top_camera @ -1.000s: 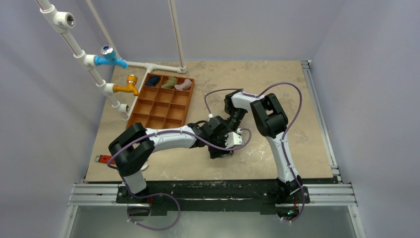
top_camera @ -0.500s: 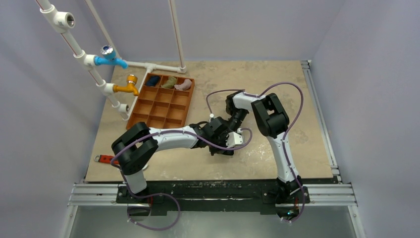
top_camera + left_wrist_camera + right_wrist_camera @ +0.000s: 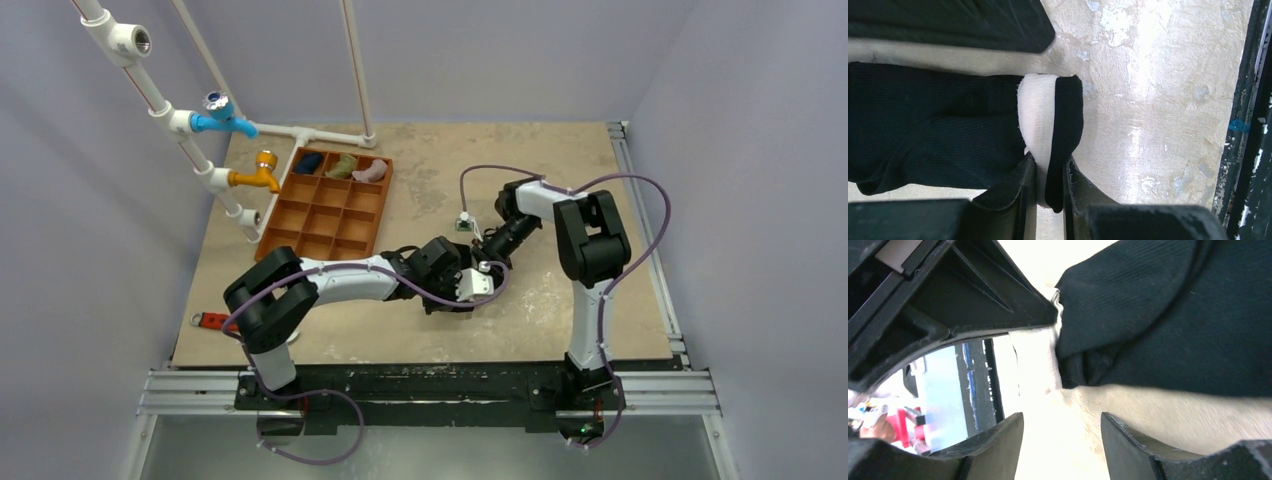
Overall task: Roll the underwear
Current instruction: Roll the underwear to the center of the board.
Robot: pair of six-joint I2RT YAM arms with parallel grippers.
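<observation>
Left pincer clamped on underwear edge | right pincer spread apart, beside it

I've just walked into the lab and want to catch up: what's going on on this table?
Two robot arms are working on rolling a black underwear that lies on the table. The left pincer is shut on one end of the garment, pinching the folded edge where a white band shows. The right pincer is open with nothing between its jaws, low over the table right beside the garment. The fabric looks bunched and partly folded over, not yet a finished roll.
</observation>
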